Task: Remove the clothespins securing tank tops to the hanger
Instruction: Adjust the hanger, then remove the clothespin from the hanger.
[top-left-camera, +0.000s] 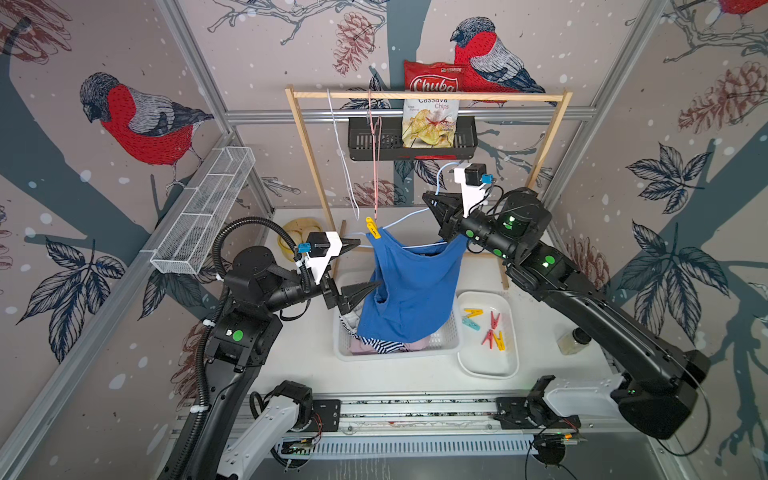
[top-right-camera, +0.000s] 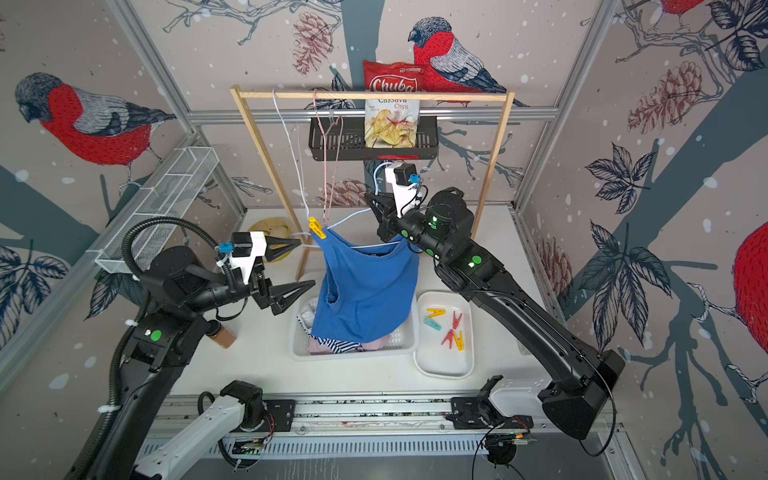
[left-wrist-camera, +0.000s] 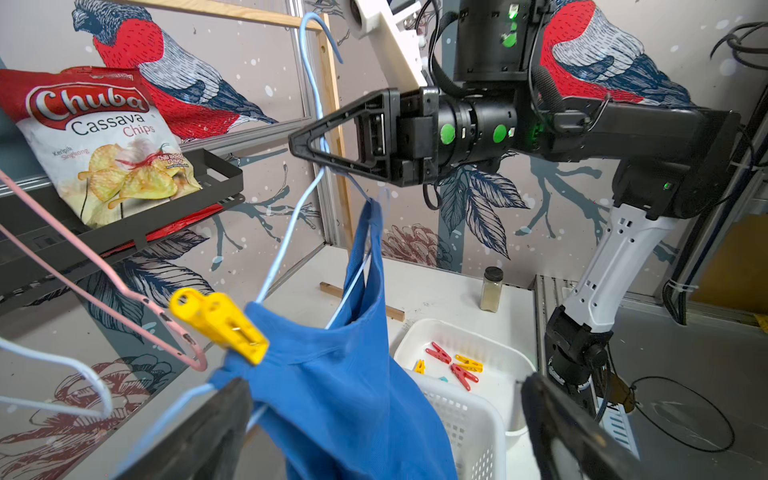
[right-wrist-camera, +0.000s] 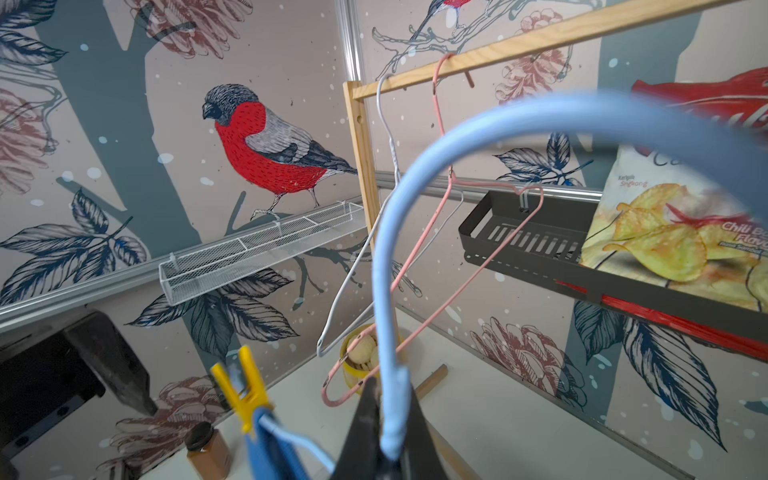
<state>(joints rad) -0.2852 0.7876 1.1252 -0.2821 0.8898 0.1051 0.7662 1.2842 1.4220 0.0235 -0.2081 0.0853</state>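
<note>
The pale blue wire hanger (top-left-camera: 405, 216) is shown gripped at its twisted neck by the right gripper (left-wrist-camera: 299, 144), whose jaws are closed tightly on the wire. It is held above the middle of the bench (top-left-camera: 299, 365), in front of the wooden rack (top-left-camera: 415, 95). The blue tank top (top-left-camera: 411, 291) is seen draped from this hanger. One strap is pinned to the hanger's end by a yellow clothespin (top-left-camera: 372, 227), and the other strap is looped over the shoulder of the wire nearest the right gripper. The left gripper (top-left-camera: 370, 264) is held with its jaws spread wide and nothing between them, just beside the pinned end of the hanger and the edge of the blue cloth. The hem of the tank top hangs into a white basket (top-left-camera: 395, 355), in which a striped top (top-left-camera: 378, 345) and a pink top (top-left-camera: 415, 345) are heaped. Just beside the basket, toward the bench's right edge, a white tray (top-left-camera: 486, 370) is placed. In it lie five clothespins (top-left-camera: 494, 320): two yellow, two red and one teal.
</note>
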